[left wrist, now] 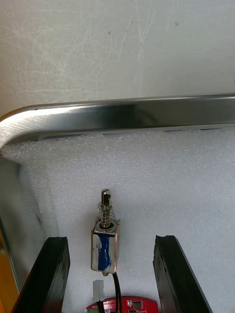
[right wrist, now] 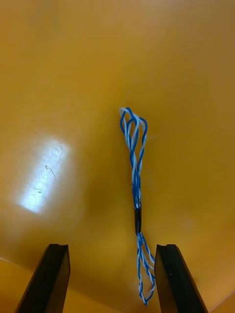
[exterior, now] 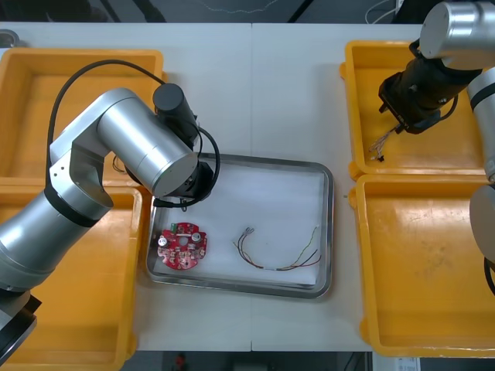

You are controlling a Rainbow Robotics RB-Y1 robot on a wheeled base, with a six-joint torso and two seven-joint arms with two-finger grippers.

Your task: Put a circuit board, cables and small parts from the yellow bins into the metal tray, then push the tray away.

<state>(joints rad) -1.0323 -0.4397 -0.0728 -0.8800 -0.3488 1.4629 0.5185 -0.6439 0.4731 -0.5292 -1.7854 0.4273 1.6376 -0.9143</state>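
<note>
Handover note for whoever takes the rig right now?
Left gripper: open over the far left corner of the metal tray, small metal part lying loose between its fingers.
Right gripper: open, low in the far right yellow bin, blue and white cable between its fingers, not gripped.
Done, in tray: circuit board, red and yellow cable, that part.
To do: grip the blue and white cable, tray it, push tray away.

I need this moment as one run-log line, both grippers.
left gripper: open, straddling small metal part in metal tray | right gripper: open over blue-white cable, far right yellow bin
</note>
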